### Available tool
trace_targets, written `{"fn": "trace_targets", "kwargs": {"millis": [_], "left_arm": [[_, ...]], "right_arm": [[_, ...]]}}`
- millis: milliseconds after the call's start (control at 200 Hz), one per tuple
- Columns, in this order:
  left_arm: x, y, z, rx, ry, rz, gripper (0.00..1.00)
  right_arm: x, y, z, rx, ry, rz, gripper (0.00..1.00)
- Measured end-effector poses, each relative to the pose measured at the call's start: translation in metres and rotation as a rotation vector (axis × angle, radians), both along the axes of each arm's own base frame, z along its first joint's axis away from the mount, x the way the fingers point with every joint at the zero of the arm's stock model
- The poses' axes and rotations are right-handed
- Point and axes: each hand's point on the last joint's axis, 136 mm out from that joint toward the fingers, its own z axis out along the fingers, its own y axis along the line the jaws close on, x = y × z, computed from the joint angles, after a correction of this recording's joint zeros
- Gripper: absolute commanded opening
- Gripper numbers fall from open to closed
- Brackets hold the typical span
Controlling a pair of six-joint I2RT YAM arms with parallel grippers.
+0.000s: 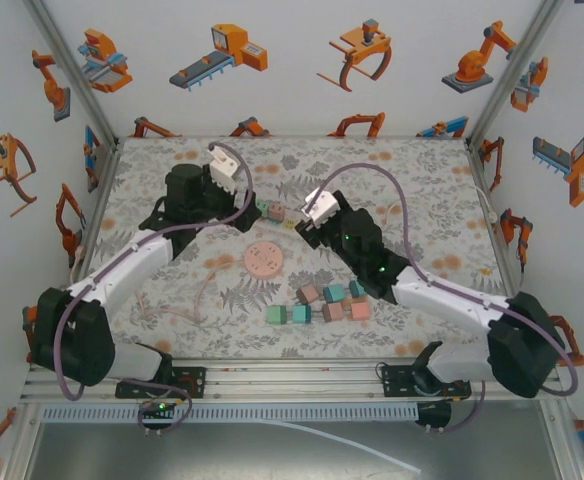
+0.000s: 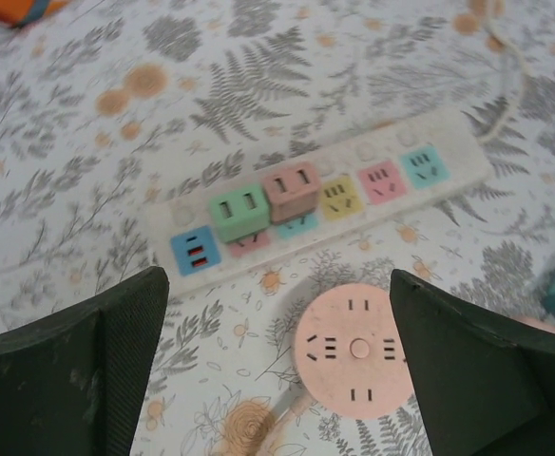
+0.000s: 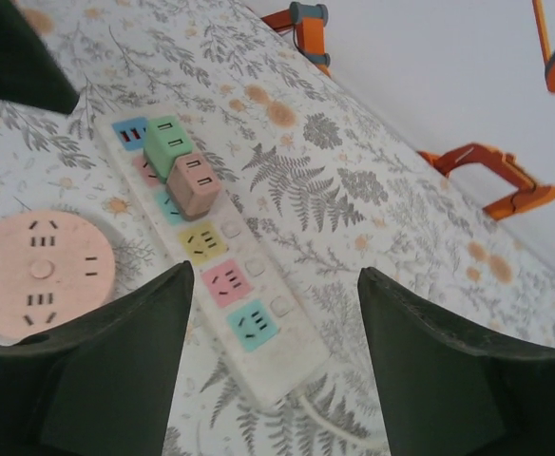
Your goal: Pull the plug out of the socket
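1. Power strip (image 2: 468,152): white, lying flat on the floral surface (image 2: 87,142), with a row of coloured outlets along it
2. Green plug (image 2: 239,211) and pink plug (image 2: 292,188): side by side and touching, both seated in the power strip near its blue USB end
3. Left claw (image 2: 277,313): fingers apart, holding nothing, hovering off one long side of the power strip
4. Right claw (image 3: 276,304): fingers apart and empty, with the cord end of the power strip well below them
5. Round pink socket disc (image 2: 358,351): just beside the power strip, not touching it
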Motion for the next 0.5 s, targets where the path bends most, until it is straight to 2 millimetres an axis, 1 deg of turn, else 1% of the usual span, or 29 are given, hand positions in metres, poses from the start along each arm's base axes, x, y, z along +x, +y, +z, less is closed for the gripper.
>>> {"fn": "trace_targets", "kwargs": {"millis": [100,180,275,320,396,456,496], "left_arm": [[0.022,0.021,-0.006,-0.030,0.081,0.155,0.88],[0.037,0.038,-0.009,-0.054,0.141,0.270,0.89],[0.049,0.054,-0.012,-0.068,0.191,0.366,0.89],[0.051,0.060,-0.016,-0.079,0.216,0.405,0.89],[0.053,0.069,-0.026,-0.093,0.266,0.460,0.88],[0.054,0.073,-0.039,-0.097,0.318,0.492,0.87],[0.056,0.075,-0.048,-0.099,0.352,0.511,0.87]], "right_arm": [[0.018,0.016,-0.002,-0.057,-0.009,0.049,0.71],[0.034,0.031,0.006,-0.086,0.010,0.093,0.71],[0.054,0.051,0.017,-0.106,0.041,0.130,0.72],[0.061,0.059,0.019,-0.115,0.060,0.143,0.72],[0.073,0.073,0.013,-0.143,0.109,0.167,0.72],[0.081,0.081,0.001,-0.174,0.161,0.179,0.72],[0.086,0.086,-0.011,-0.194,0.207,0.189,0.71]]}}
